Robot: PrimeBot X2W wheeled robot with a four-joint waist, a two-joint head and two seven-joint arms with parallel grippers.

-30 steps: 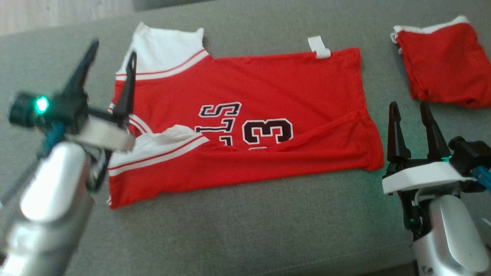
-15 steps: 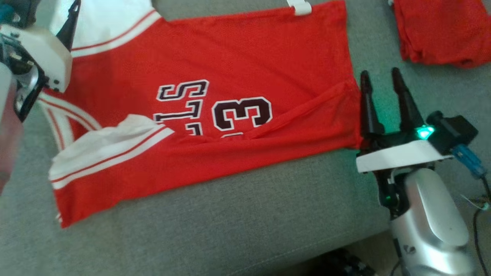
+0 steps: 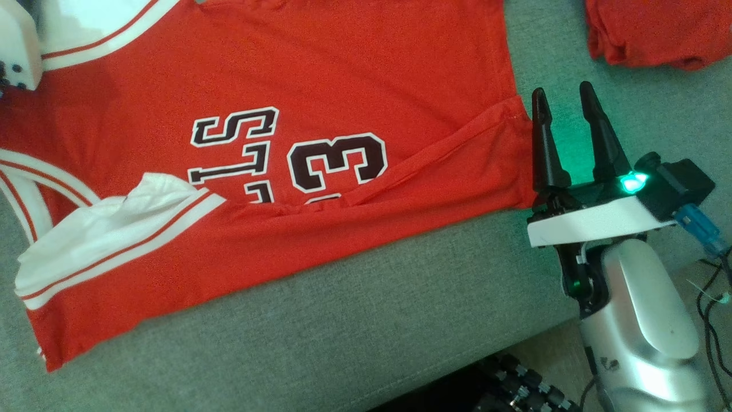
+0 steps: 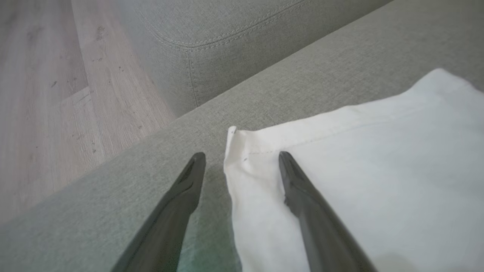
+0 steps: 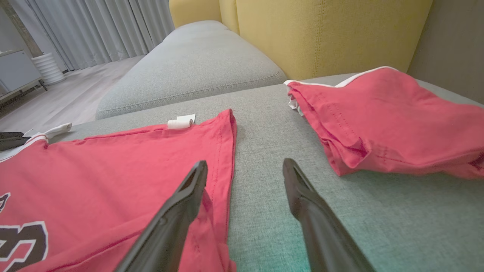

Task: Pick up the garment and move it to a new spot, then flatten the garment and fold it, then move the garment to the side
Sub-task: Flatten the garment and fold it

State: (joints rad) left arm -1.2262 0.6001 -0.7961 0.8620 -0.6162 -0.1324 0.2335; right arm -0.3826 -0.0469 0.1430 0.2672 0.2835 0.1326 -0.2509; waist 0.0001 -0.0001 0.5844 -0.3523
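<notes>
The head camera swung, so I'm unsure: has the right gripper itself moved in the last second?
Barely: the right gripper stayed almost still beside the jersey; the shift in view comes from the head camera.

The right gripper (image 3: 562, 91) has two long dark fingers (image 3: 546, 154) that narrow to points. Under them is a flat white plate (image 3: 589, 226), and next to it a black block (image 3: 677, 184) with a green light (image 3: 632, 183) and a blue plug (image 3: 700, 229). The forearm (image 3: 646, 326) is smooth silver with a small dark mark (image 3: 609, 363). The left gripper (image 4: 242, 155) has the same dark fingers, and its white cover (image 3: 17, 51) has small dark holes.
</notes>
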